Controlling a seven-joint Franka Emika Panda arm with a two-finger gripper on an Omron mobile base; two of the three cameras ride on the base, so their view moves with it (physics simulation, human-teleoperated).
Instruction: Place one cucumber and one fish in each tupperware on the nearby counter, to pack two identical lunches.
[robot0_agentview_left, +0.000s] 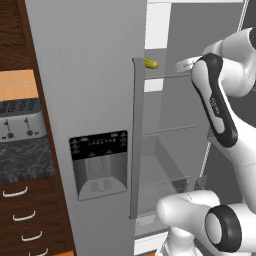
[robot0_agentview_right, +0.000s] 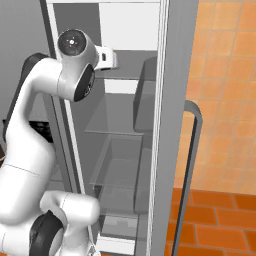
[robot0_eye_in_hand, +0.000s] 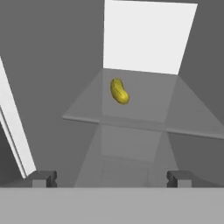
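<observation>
The gripper (robot0_eye_in_hand: 109, 178) is spread wide inside the open fridge (robot0_agentview_left: 90, 100), its fingertips (robot0_eye_in_hand: 42, 178) far apart at 7 and 5 o'clock, holding and touching nothing. A cucumber (robot0_eye_in_hand: 119, 91) lies on a glass shelf (robot0_eye_in_hand: 144, 105) at 12 o'clock from the hand, well apart from it.

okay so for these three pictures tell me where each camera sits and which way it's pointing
Left base view: behind the arm, on its left, facing the open fridge past its closed door; the white arm rises at the right.
Right base view: behind the arm, on its right, looking into the fridge; the arm rises at the left.
Hand view: on the hand, looking along the open gripper at a cucumber on a glass shelf.
Shared: left and hand views both show the cucumber.
</observation>
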